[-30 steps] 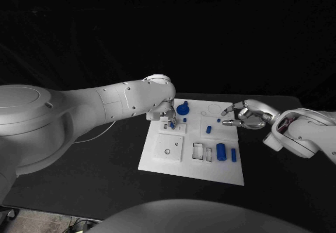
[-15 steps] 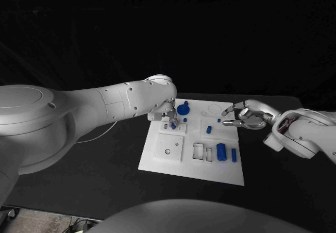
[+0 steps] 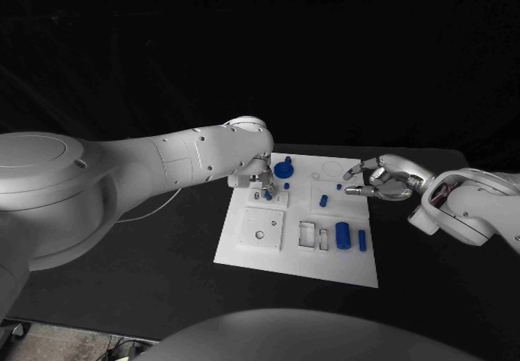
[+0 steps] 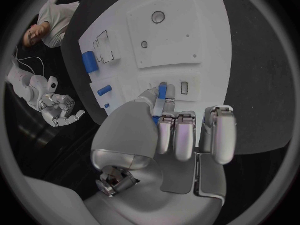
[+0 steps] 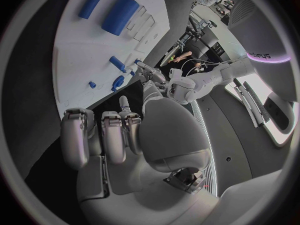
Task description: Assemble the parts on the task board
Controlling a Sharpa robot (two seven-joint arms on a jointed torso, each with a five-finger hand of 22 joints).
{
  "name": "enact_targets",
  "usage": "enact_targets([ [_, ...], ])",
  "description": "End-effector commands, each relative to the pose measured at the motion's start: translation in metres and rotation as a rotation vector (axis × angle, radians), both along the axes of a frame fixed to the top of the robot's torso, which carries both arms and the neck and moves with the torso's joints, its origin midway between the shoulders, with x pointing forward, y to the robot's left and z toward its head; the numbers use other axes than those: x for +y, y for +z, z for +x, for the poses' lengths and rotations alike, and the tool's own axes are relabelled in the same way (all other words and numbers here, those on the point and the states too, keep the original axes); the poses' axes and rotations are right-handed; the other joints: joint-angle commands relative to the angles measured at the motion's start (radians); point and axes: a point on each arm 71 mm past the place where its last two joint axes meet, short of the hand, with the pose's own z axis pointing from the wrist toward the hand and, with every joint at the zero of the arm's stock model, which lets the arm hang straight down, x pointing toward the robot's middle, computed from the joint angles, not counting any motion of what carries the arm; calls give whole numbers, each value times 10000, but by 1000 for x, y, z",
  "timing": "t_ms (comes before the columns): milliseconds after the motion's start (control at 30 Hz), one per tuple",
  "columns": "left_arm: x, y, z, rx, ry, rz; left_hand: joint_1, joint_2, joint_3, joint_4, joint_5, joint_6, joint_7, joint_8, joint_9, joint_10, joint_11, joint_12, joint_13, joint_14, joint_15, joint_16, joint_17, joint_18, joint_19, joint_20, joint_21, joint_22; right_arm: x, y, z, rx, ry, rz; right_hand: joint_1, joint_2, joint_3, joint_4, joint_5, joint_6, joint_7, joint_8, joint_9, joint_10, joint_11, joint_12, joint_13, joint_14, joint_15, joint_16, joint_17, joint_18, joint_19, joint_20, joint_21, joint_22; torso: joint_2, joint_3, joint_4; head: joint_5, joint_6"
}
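— Where is the flat white rectangular task board [image 3: 252,248] sitting, and what is the left hand [image 3: 255,180] doing?

— The board is lying in the middle of the black table [image 3: 141,263]. The left hand is hanging over the board's far left corner, pinching a small blue peg [image 4: 162,91] between thumb and fingertip and holding it upright at a little slot there. Its other fingers [image 4: 187,135] are lying side by side, curled down behind the pinch.

— And the right hand [image 3: 376,179]?

— It is hovering at the board's far right edge, holding nothing, with its fingers bent and parted.

— What else is resting on the board?

— A fat blue cylinder [image 3: 343,235] is lying near the board's right side, with a slim blue bar [image 3: 361,240] just beside it, nearer the edge. A short blue pin [image 3: 323,200] is lying farther back, toward the board's middle. A round blue knob [image 3: 282,168] is standing at the far edge, just beside the left hand.
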Motion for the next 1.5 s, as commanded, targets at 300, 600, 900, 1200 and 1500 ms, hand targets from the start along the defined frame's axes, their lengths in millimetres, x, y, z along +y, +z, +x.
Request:
enact_targets([
  [300, 1, -3, -2, 148, 14, 163, -104, -20, 175, -52, 7, 5, -58, 16, 72, 1023, -12, 31, 2613, 1069, 59, 25, 2635, 17, 307, -61, -37, 1812, 1, -1, -1, 101, 162, -25, 28, 89, -44, -29, 57, 91, 3, -2, -19, 1041, 59, -11, 2615, 1043, 67, 35, 2635, 86, -51, 13, -62, 2124, 3, 1, -4, 28, 0],
  [600, 0, -2, -1, -92, 73, -124, -157, -162, 567, -196, 161, 177, -137, 185, 333, 1023, -78, 31, 2613, 1069, 9, 25, 2635, 7, 345, -101, -25, 1856, 0, -1, -1, 114, 131, -39, 28, 93, -47, -30, 57, 91, 5, -4, -23, 1041, 60, -11, 2615, 1043, 69, 35, 2635, 87, -54, 15, -66, 2123, 3, -1, -5, 37, 0],
  [900, 2, 1, 0, -238, 167, -297, -349, -407, 1134, -376, 202, 346, -296, 702, 977, 1023, -223, 31, 2613, 1069, -123, 25, 2635, -9, 411, -220, -1, 1925, -1, -2, -1, 136, 108, -59, 28, 94, -49, -31, 57, 91, 5, -5, -25, 1041, 61, -11, 2615, 1043, 69, 35, 2635, 87, -55, 16, -67, 2122, -5, 1, -3, 24, 0],
  [1200, 3, 4, 0, -27, 221, -135, -480, -472, 1287, -368, 170, 342, -330, 845, 1181, 1023, -255, 31, 2613, 1069, -157, 25, 2635, -12, 424, -255, 0, 1937, -1, -2, 0, 197, 79, -37, 28, 102, -52, -32, 58, 92, 8, -8, -31, 1041, 62, -11, 2615, 1043, 71, 35, 2635, 94, -76, 18, -90, 2113, -3, 4, -6, 46, 0],
  [1500, 4, 4, -1, 216, 166, 60, -517, -498, 1356, -377, 161, 314, -340, 885, 1255, 1023, -266, 31, 2613, 1069, -168, 25, 2635, -6, 410, -267, -15, 1921, 0, -3, 0, 238, 79, -27, 27, 115, -58, -34, 57, 93, 11, -14, -41, 1041, 64, -11, 2615, 1043, 73, 35, 2635, 104, -107, 21, -124, 2100, -2, 2, 2, 61, 0],
])
